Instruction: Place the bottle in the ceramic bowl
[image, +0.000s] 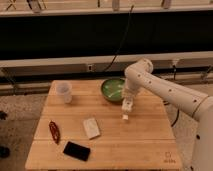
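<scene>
My arm (170, 90) reaches in from the right side over the wooden table (145, 145). My claw (127, 106) hangs just in front of the green bowl (113, 89), over the table's right half, pointing down.

Edges and room: the bowl sits near the table's back edge, right of centre. A plastic cup (64, 92) stands at the back left, well apart from the bowl. A flat white block (91, 127) lies near the middle, a red object (54, 131) near the left edge, and a black phone (76, 150) toward the front left. The front right of the table, below my claw, holds only a small mark (170, 157) at the corner, too small to read.

Task item: the white bottle (126, 111) hangs upright from my claw, its lower end close to the tabletop; whether it touches I cannot tell. It is beside the bowl's front rim, outside the bowl. My fingers are clamped on its upper part.

Writing: no label on the bottle can be read.
</scene>
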